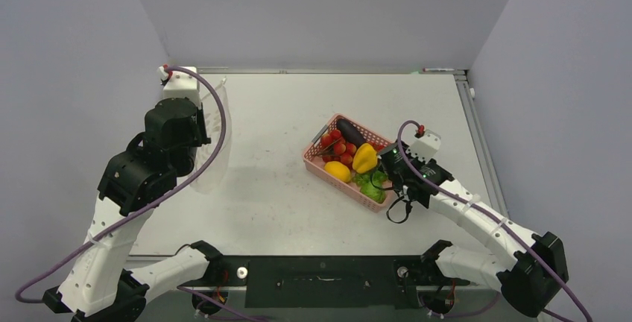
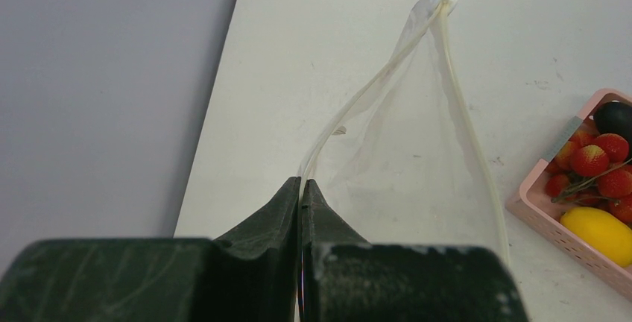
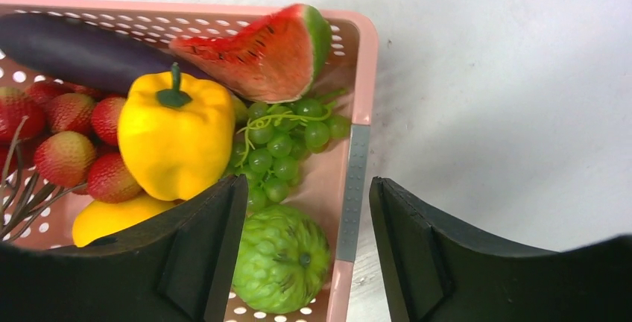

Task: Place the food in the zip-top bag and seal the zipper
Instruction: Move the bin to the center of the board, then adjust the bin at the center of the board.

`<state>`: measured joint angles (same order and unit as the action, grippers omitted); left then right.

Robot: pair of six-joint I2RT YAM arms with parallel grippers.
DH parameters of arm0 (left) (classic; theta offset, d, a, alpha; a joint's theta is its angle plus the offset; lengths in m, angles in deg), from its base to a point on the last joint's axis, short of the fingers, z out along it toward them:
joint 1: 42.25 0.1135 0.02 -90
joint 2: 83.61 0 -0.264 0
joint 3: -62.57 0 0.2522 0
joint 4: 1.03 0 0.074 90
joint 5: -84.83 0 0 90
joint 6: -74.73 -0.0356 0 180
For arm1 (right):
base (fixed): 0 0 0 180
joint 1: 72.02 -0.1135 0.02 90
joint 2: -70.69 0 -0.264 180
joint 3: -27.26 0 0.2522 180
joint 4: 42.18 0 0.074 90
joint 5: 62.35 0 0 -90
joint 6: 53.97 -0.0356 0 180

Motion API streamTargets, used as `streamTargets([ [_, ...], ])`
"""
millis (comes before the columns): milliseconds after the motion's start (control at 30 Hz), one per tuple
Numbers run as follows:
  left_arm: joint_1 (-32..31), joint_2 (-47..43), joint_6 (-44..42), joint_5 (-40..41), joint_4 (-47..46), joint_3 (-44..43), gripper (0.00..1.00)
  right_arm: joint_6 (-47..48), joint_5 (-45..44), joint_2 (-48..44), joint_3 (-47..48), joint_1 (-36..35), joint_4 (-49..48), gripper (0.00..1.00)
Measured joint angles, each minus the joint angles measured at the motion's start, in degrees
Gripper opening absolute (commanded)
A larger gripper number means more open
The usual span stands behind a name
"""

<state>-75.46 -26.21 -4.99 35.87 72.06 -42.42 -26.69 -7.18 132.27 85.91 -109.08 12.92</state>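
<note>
Top view: the bag [image 1: 212, 139] is held at the tabletop's [image 1: 268, 203] left, and the food [image 1: 364, 158] fills the basket [image 1: 309, 158] at mid-right.

Left wrist: the left fingers [image 2: 279, 214] are pinched tight on the bag's mouth edge, beside the zipper [image 2: 466, 121].

Right wrist: the right fingers [image 3: 201, 247] are spread wide, straddling the basket rim near the grapes [image 3: 279, 150].

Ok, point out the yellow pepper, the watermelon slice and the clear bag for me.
yellow pepper [image 3: 175, 143]: right wrist view, on its front face below the green stem.
watermelon slice [image 3: 257, 54]: right wrist view, on the red flesh.
clear bag [image 2: 402, 150]: left wrist view, on the see-through panel between its edges.
</note>
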Motion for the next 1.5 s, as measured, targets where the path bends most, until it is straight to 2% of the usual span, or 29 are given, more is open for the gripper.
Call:
streamTargets([
  [300, 0.0, -0.5, 0.0, 0.0, 0.0, 0.9, 0.0, 16.3, 4.7, -0.2, 6.7, 0.0, -1.0, 0.63],
  [633, 0.0, -0.9, 0.0, -0.5, 0.0, 1.5, 0.0, 36.0, 24.0, 5.0, 12.7, -0.3, -5.3, 0.6],
  [767, 0.0, -1.0, 0.2, -1.7, 0.1, 1.6, 0.0, 41.1, 29.5, 9.3, 14.0, -3.3, -5.2, 0.6],
  [1000, 0.0, -1.3, 1.2, -4.3, 0.3, 1.6, 0.0, 45.6, 31.2, 16.7, 16.4, -12.7, -4.8, 0.57],
  [1500, 0.0, -1.8, 1.5, -5.6, 0.9, 2.9, 0.0, 47.6, 28.2, 22.8, 16.6, -13.2, -4.4, 0.5],
])
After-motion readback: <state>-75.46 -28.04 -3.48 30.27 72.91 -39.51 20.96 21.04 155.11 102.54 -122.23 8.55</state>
